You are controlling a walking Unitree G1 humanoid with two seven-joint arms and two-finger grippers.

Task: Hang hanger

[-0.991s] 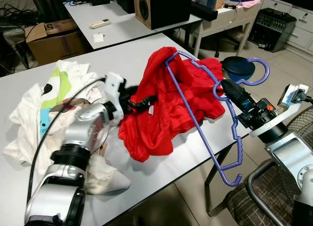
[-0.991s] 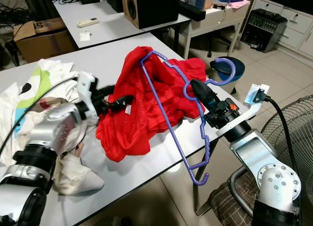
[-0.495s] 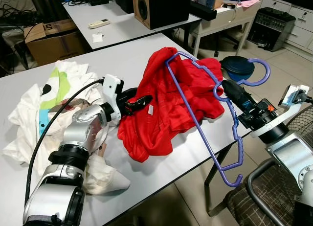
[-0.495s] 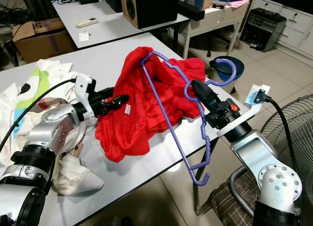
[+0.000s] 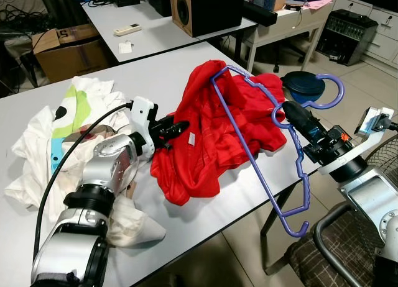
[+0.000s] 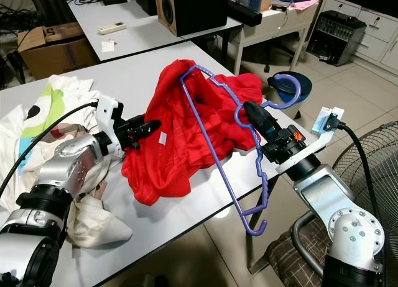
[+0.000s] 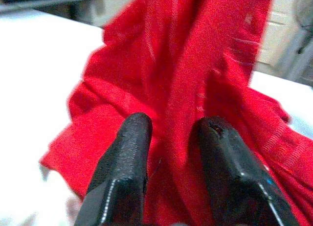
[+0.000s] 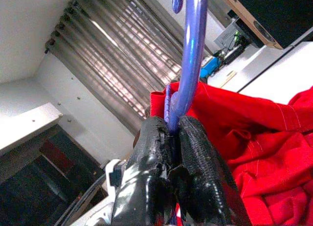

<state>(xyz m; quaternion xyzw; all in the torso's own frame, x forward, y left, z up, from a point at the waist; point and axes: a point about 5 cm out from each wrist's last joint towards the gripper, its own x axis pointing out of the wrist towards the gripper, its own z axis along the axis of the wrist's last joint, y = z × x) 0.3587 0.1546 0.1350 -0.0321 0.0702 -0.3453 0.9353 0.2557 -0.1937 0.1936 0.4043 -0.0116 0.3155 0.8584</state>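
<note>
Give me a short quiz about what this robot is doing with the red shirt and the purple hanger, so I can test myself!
1. True or false: the right gripper is clamped on the purple hanger.
2. What lies between the left gripper's fingers? A) red shirt B) white clothes C) remote control
3. Fill in: the hanger's far corner is tucked into the red ____.

Key: 1 true; 2 A; 3 shirt.
</note>
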